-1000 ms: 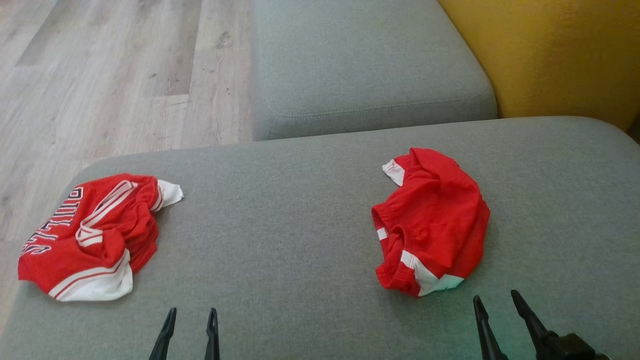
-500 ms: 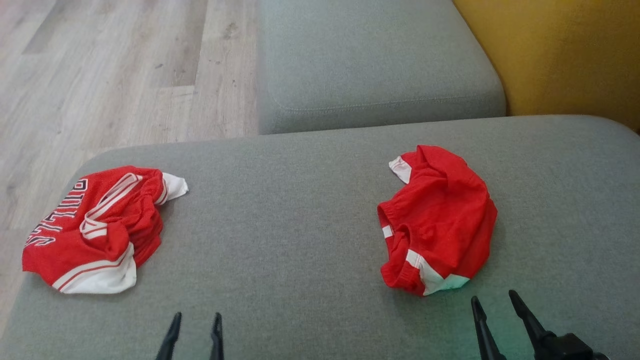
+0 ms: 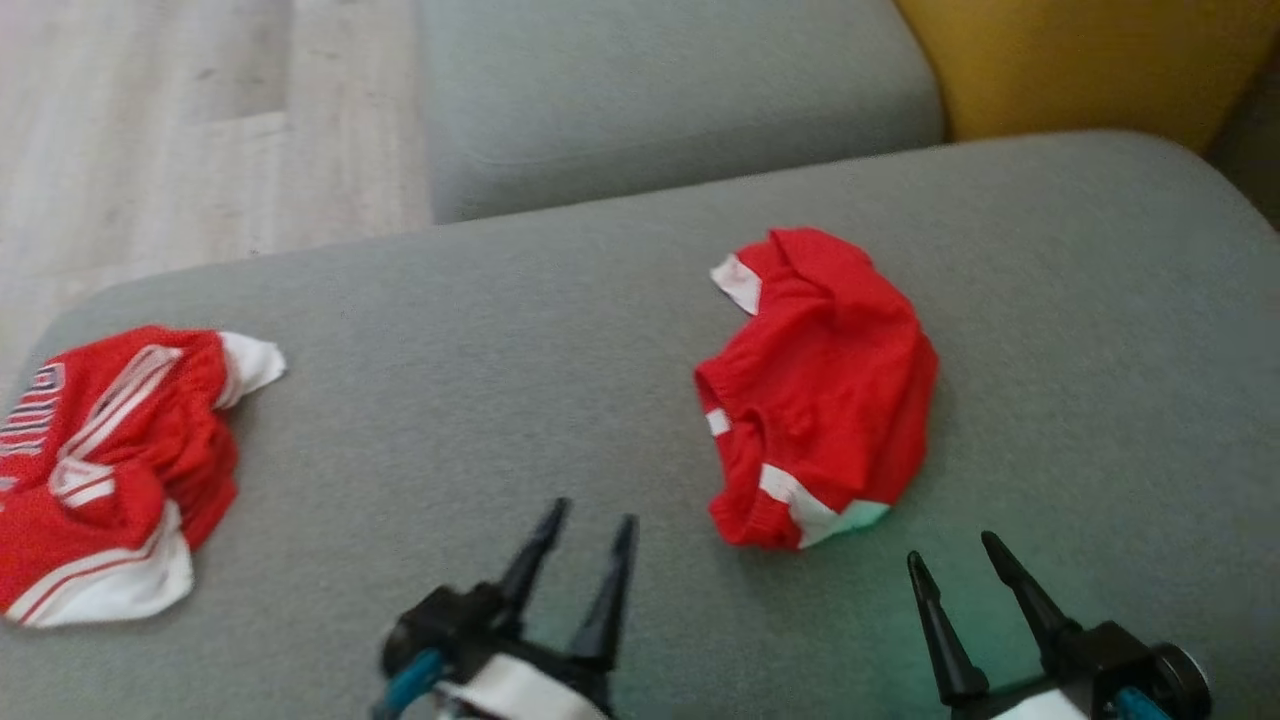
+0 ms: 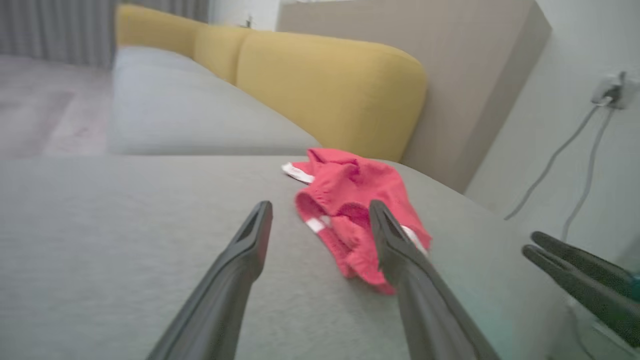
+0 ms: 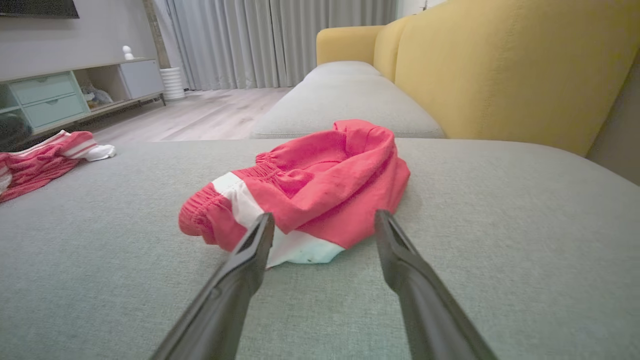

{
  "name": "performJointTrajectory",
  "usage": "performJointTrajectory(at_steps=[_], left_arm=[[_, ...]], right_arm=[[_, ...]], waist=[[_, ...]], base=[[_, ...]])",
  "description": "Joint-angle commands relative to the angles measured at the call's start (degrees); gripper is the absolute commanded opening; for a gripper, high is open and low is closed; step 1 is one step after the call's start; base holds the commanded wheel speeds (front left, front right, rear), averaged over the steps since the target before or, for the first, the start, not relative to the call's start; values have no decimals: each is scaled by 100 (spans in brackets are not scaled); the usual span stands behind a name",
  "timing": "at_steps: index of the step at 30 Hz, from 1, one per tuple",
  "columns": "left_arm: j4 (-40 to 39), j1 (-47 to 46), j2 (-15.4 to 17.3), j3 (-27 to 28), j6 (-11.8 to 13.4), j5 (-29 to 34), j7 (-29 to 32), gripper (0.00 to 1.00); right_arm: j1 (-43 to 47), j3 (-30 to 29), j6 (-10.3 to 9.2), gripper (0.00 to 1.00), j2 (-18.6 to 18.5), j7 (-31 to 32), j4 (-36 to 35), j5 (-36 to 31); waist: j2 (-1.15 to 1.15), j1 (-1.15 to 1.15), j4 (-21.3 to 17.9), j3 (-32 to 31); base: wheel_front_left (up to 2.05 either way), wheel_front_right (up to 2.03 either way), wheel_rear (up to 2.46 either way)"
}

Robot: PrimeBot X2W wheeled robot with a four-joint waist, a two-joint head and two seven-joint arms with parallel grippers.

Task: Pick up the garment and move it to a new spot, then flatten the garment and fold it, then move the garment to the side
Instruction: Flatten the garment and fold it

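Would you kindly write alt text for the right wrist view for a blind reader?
A crumpled red garment with white trim lies on a grey sofa cushion, just beyond the right gripper's open fingers; a second red garment lies far left.

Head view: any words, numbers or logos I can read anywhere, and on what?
Red jersey: outlined lettering at its left edge, cropped by the frame and blurred, unreadable.
Red shorts: no text visible.
Wrist views: nothing readable.
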Motion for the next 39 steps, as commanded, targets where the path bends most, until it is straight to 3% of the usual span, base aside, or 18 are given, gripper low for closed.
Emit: performJointTrajectory(at_steps=[1,3,8,14,20,21,22,24,25,31,39], left_arm=[[2,-388,-31,-110,-50,-240,-56,100],[378,-907,-31,-728,-104,-891,13,100],[832,-1568,-31,-1422,-130,-2011,347,100],[1293,-2116,-31,-1825,-132,-3036,716,100],[1566,-2438,-31,-2124,-137,-3550,775,100],[1623,-2483,-31,-2166,-138,-3585,769,93],[1673,-2521,-31,-2212,-138,-3618,757,54],[1761,-2590,-31,-2300,-139,-3696,746,25],[1776,-2622,-31,-2339,-139,-3735,707,0],[1393,-2952,-31,-2729,-143,-4008,501,0],[997,-4714,-31,-2795,-144,-3927,216,0]], right_arm=[[-293,186,43,100,-140,-32,-191,2],[-371,239,43,100,-214,-32,-208,9],[-466,279,43,100,-283,-32,-224,19],[-555,204,43,100,-227,-32,-240,26],[-600,206,43,100,-179,-32,-205,30],[-612,214,43,100,-169,-32,-201,32],[-624,223,43,100,-160,-32,-195,34],[-641,221,43,100,-138,-32,-194,42],[-647,222,43,100,-128,-32,-196,41],[-602,211,43,100,-119,-32,-148,42],[-582,213,43,100,-78,-32,-150,30]], waist=[[0,-1,-306,227],[0,-1,-571,334],[0,-1,-988,496],[0,-1,-1364,696],[0,-1,-1579,749],[0,-1,-1613,748],[0,-1,-1643,745],[0,-1,-1690,740],[0,-1,-1711,734],[0,-1,-1770,582],[0,-1,-1749,376]], base=[[0,0,0],[0,0,0],[0,0,0],[0,0,0],[0,0,0],[0,0,0],[0,0,0],[0,0,0],[0,0,0],[0,0,0],[0,0,0]])
